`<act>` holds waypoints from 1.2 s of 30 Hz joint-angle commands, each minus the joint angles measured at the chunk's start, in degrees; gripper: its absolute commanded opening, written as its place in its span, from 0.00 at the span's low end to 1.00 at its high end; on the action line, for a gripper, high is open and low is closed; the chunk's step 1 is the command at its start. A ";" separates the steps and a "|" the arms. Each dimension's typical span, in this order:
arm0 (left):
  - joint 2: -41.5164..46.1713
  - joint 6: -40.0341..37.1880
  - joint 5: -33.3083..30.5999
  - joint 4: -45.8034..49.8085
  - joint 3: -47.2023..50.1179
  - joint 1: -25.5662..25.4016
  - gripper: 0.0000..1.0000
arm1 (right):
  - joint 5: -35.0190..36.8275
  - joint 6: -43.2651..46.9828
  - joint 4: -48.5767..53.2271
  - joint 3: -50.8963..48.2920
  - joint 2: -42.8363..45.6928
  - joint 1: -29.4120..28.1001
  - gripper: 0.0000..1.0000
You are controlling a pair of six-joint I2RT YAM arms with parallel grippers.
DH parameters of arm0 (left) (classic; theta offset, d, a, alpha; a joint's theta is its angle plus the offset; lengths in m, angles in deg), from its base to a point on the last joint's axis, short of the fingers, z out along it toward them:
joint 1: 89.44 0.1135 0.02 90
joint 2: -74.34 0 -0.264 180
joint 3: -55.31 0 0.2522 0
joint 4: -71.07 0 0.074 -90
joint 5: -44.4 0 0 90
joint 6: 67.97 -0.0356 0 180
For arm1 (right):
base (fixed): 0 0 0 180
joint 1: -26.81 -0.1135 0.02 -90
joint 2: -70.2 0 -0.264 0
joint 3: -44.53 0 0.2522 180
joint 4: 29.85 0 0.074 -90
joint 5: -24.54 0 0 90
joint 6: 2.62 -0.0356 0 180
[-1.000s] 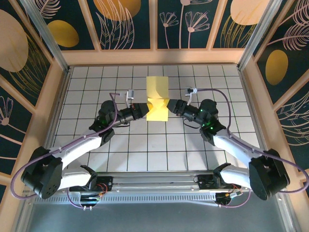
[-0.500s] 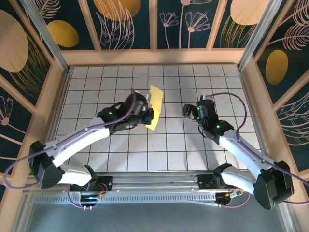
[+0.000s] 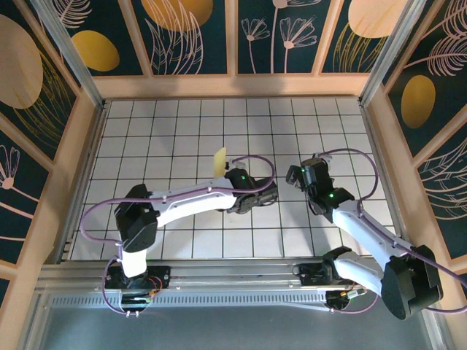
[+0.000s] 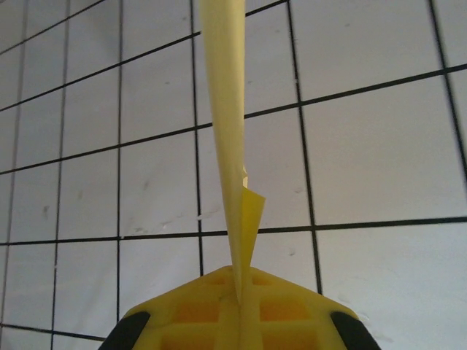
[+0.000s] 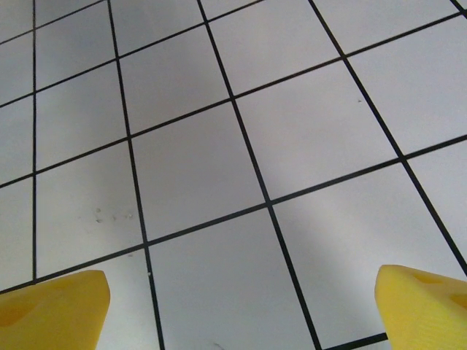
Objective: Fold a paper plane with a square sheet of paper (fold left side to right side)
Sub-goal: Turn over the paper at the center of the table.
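Top view, left arm (image 3: 182, 204): reaches from the near left corner to the middle of the worktop (image 3: 146, 131), with its wrist bent there.
Top view, yellow paper (image 3: 219, 160): a small pale tip stands up just beyond the left arm's wrist, near the middle of the worktop and slightly towards the left edge.
Top view, right gripper (image 3: 299, 173): over the right half of the worktop, well apart from the paper. Finger spread not legible from here.
Left wrist view, left gripper (image 4: 238, 292): fingers (image 4: 197, 321) pressed together, with the paper pinched in the seam between them.
Left wrist view, yellow paper: seen edge-on as a narrow upright strip running away from the grip. A small flap curls out to one side just above the fingers. Contact with the worktop cannot be told.
Right wrist view, right gripper: fingertips (image 5: 51, 310) sit at the two lower corners, spread wide with nothing between them. Bare grid tiles lie below.
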 commanded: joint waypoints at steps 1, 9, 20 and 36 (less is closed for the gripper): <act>-3.07 6.00 -2.26 5.25 -0.66 -0.21 0.00 | 0.28 -0.60 -2.67 -1.97 1.72 1.07 0.93; -6.54 2.08 8.81 -10.86 3.15 -0.12 0.00 | -3.14 -0.37 -4.12 -3.28 1.98 2.76 0.93; -6.94 -1.36 20.71 -25.05 5.43 3.13 0.11 | -6.88 -0.65 -4.48 -3.75 2.22 3.32 0.93; 4.27 -6.47 43.16 -56.36 18.16 12.33 0.52 | -23.19 -1.52 -1.24 -1.60 2.68 3.95 0.93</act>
